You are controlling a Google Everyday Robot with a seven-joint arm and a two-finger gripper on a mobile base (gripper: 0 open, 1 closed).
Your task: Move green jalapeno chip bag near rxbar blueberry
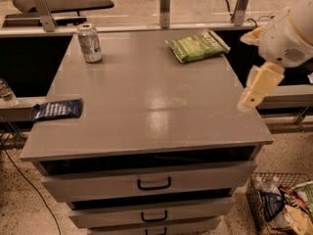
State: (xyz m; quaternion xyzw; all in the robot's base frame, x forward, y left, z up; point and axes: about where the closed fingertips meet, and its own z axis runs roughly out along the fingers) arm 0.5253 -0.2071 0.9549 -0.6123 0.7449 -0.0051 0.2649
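The green jalapeno chip bag [197, 47] lies flat at the far right of the grey cabinet top [146, 97]. The rxbar blueberry [55, 109], a dark navy wrapper, lies at the left edge, near the front. My gripper [256, 86] hangs off my white arm at the right edge of the top. It is in front of and to the right of the chip bag, well apart from it, and holds nothing that I can see.
A silver-green soda can [90, 42] stands upright at the far left corner. Drawers with dark handles [154, 183] face me below the top. A wire basket of snack bags [283, 204] sits on the floor at lower right. A rail [161, 27] runs behind the cabinet.
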